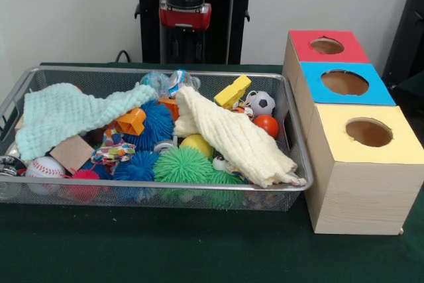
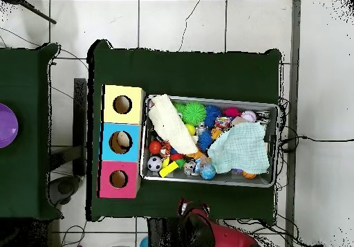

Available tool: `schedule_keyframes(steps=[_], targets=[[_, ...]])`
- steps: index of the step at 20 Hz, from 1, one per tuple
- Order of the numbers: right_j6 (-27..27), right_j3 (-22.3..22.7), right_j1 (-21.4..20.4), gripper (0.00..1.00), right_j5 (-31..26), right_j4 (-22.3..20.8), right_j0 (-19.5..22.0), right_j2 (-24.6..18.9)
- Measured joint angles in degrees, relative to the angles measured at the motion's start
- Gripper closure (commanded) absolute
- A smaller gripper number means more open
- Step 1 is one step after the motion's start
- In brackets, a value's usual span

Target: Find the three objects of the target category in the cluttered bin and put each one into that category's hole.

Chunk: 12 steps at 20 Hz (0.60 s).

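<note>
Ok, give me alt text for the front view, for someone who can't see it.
A wire mesh bin on a green table holds a jumble of toys: spiky rubber balls, a baseball, a small soccer ball, an orange ball, partly covered by a mint cloth and a cream cloth. Beside it stand three wooden boxes with holed red, blue and yellow tops.

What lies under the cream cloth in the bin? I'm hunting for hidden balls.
The cream cloth drapes over a yellow ball and green spiky balls, both partly showing. Anything under its middle is covered.
</note>
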<state>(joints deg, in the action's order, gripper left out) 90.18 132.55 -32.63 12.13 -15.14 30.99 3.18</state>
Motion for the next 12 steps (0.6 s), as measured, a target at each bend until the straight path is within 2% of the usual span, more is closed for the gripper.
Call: schedule_keyframes(steps=[12], targets=[[0.0, 0.0, -2.5, 0.00, -1.6, 0.3, 1.8, -1.8]])
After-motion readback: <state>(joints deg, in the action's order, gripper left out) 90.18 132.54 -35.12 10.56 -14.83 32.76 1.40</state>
